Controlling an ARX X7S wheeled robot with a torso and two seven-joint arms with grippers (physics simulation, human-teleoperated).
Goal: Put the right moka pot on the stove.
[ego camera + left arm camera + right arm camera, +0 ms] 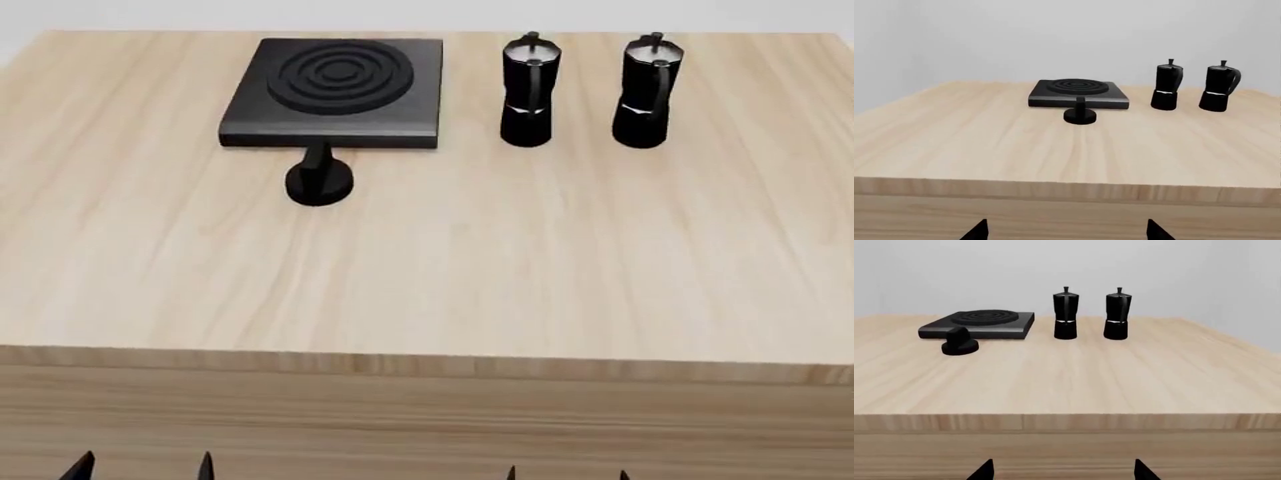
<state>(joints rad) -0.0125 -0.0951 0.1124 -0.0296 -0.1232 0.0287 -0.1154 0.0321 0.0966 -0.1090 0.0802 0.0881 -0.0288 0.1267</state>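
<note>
- Left gripper (pixel 140 466): dark pointed tips spread apart, holding nothing.
- Stove (pixel 334 95): flat black slab with ringed burner, on pale wood table (pixel 534 280).
- Knob (pixel 319 180): black, just before the stove.
- Left pot (pixel 527 92): glossy, faceted.
- Right pot (pixel 646 92): upright beside it, well apart from the stove.
- Right gripper (pixel 566 474): tips apart, empty.

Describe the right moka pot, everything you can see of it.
The right moka pot is small, glossy black and faceted, pinched at the waist, with a pointed lid topped by a knob and a curved black handle. It stands upright on the wooden table near the far edge, beside an identical pot without touching it. The stove lies further left. Nothing touches the pot except the table; both grippers sit well short of it, at the near edge.
</note>
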